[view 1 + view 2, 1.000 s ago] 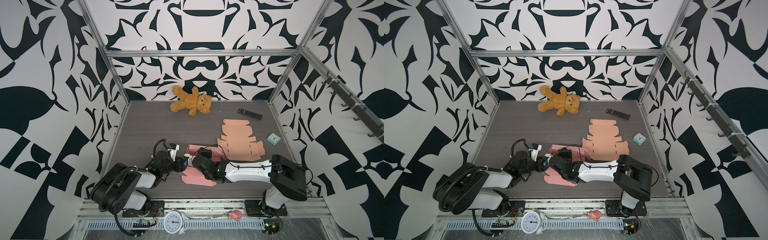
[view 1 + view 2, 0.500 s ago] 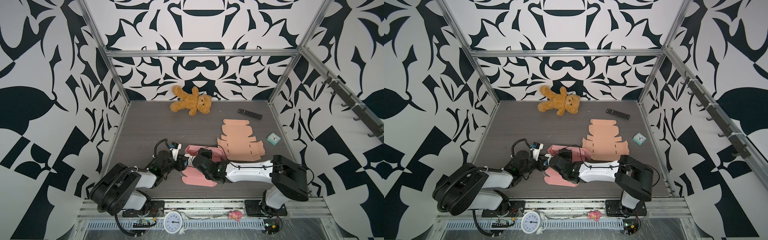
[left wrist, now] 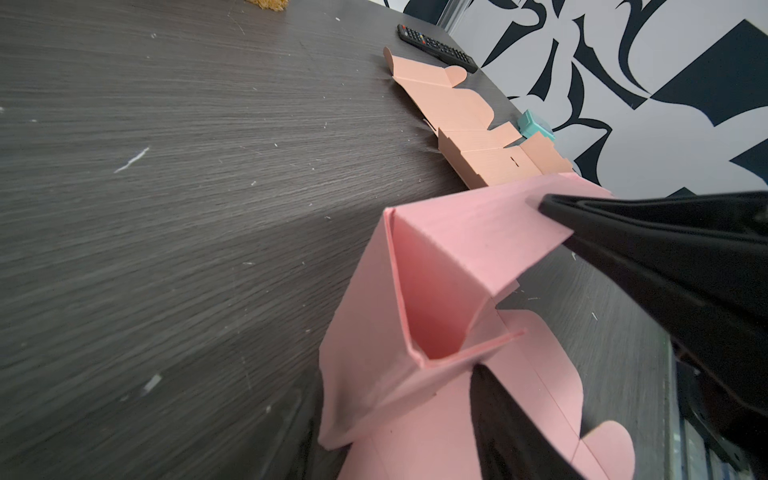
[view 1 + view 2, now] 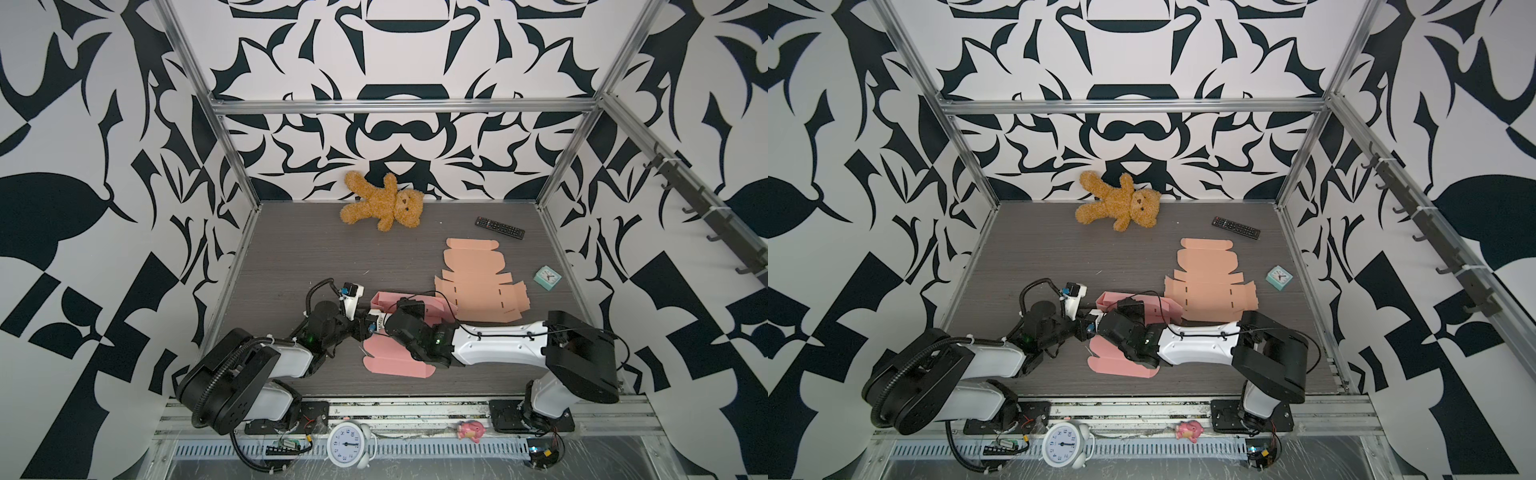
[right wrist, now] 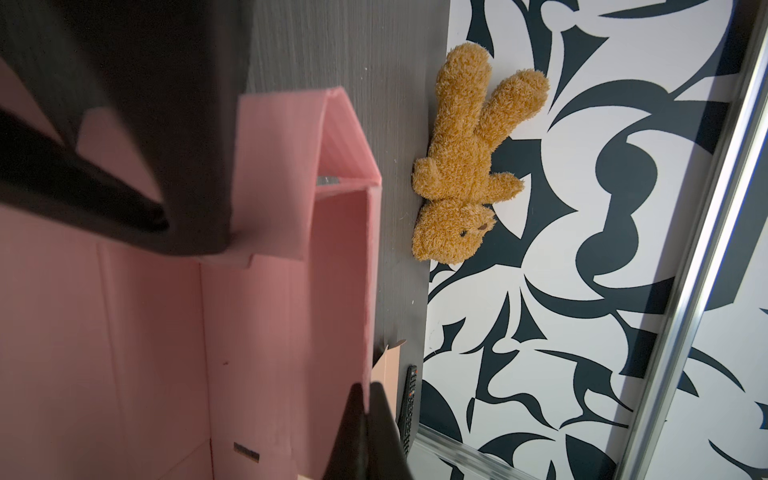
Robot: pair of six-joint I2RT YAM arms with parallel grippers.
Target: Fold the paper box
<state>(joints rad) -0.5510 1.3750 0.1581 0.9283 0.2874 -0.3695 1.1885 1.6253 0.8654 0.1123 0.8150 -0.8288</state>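
A pink paper box (image 4: 395,361) lies half folded at the front middle of the table, with its far wall (image 4: 382,300) raised and its lid panel flat toward me. My right gripper (image 4: 395,305) is shut on the top edge of that far wall, as the right wrist view shows (image 5: 366,409). My left gripper (image 4: 368,326) sits at the box's left end. In the left wrist view its fingers (image 3: 498,415) stand apart on either side of the folded corner flap (image 3: 415,324), so the gripper (image 3: 395,432) is open. The right gripper's fingers (image 3: 623,232) show there pinching the wall.
A flat peach box blank (image 4: 478,286) lies just right of the pink box. A teddy bear (image 4: 382,203) and a remote (image 4: 498,227) lie by the back wall, and a teal clock (image 4: 547,277) at the right. A white alarm clock (image 4: 351,444) and a pink toy (image 4: 469,430) sit on the front rail.
My left gripper has edged slightly up at the box's corner. The right arm and the pink box have stayed in place.
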